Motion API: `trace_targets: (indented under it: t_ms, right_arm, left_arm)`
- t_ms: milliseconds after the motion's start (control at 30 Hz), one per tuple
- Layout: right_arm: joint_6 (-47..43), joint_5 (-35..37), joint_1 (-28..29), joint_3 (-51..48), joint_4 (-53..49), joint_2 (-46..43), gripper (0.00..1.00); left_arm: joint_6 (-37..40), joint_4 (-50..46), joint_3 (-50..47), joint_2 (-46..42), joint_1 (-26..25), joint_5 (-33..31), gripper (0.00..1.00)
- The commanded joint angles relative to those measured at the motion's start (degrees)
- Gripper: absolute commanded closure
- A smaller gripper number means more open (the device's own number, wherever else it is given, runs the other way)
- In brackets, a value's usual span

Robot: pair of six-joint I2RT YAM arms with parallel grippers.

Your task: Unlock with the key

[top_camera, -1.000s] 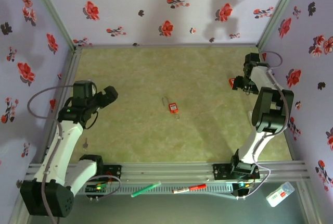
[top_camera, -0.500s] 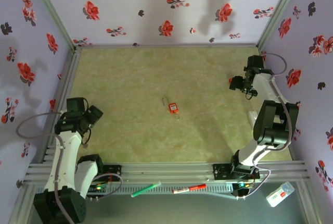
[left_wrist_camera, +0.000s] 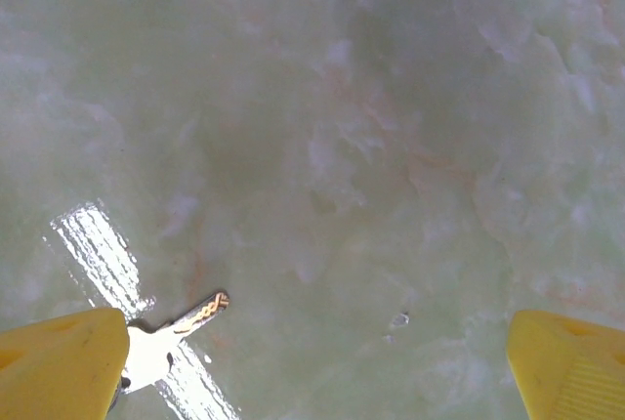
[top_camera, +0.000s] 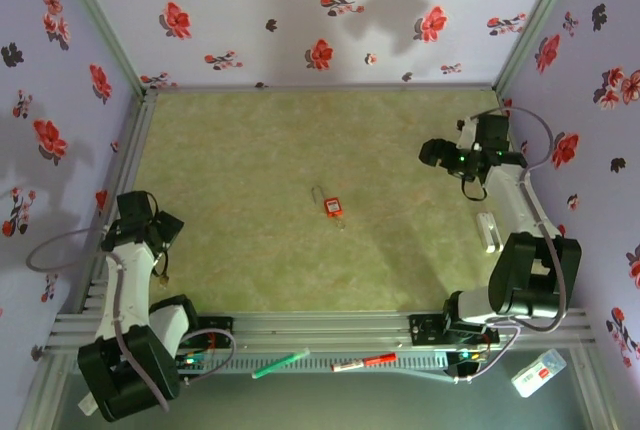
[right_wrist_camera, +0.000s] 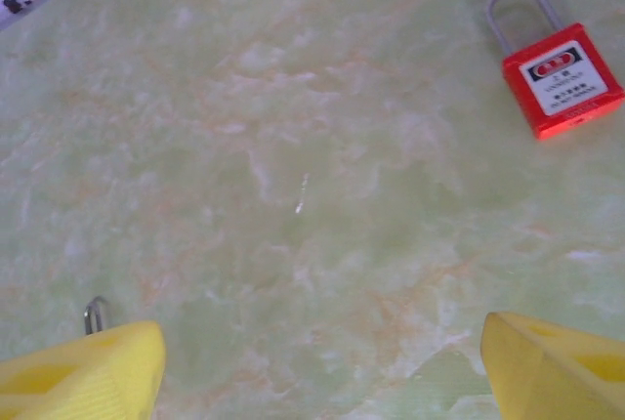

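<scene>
Left gripper (top_camera: 165, 232) hangs low over the near left corner of the table (top_camera: 260, 140), close to the left wall (top_camera: 60, 100), with little room on that side. Its jaws are wide apart and hold nothing. In its wrist view the key (left_wrist_camera: 178, 332) lies flat on the table just beside the left fingertip (left_wrist_camera: 68, 361), blade pointing right, and the table between the fingers is bare.

Mid-table, the padlock (top_camera: 331, 205) lies flat with its shackle toward the far left. It is well apart from both grippers, with open table on every side.

Far right, the right gripper (top_camera: 432, 151) hangs above the table with its jaws apart and empty, and its wrist view looks toward the padlock. A white block (top_camera: 488, 231) lies near the right wall (top_camera: 600, 100), beside that arm.

A second ago the left arm reached further into the table; it has pulled back to the near left edge. The right gripper has swung left, off the right wall, and its jaws have widened. The white block, then under the arm, is uncovered. The padlock has not moved.
</scene>
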Motion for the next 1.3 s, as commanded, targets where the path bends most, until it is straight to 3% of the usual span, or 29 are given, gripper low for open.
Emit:
trace_targets:
  t_ms: [0,567,867,1133,1267]
  right_arm:
    - [-0.72,-0.65,1.18,2.73,-3.12,-0.46,0.16]
    - [-4.14,4.07,4.11,6.44,-9.57,-1.4,0.16]
    - [-5.56,4.05,4.11,6.93,-11.59,-4.56,0.15]
    - [-5.38,4.34,4.11,6.79,-11.58,-5.81,0.15]
    - [-4.24,4.2,4.11,6.71,-10.38,-5.81,0.15]
  left_arm:
    - [1.28,0.81,-0.02,2.07,0.54,0.94,0.02]
    - [-0.52,5.17,-7.13,5.56,1.63,-0.57,0.08]
    - [1.46,9.19,-5.07,18.64,2.86,4.03,0.15]
    - [2.81,12.06,-4.85,20.26,1.75,12.29,0.4]
    - [-0.91,13.8,-4.79,20.6,-5.36,12.71,0.5]
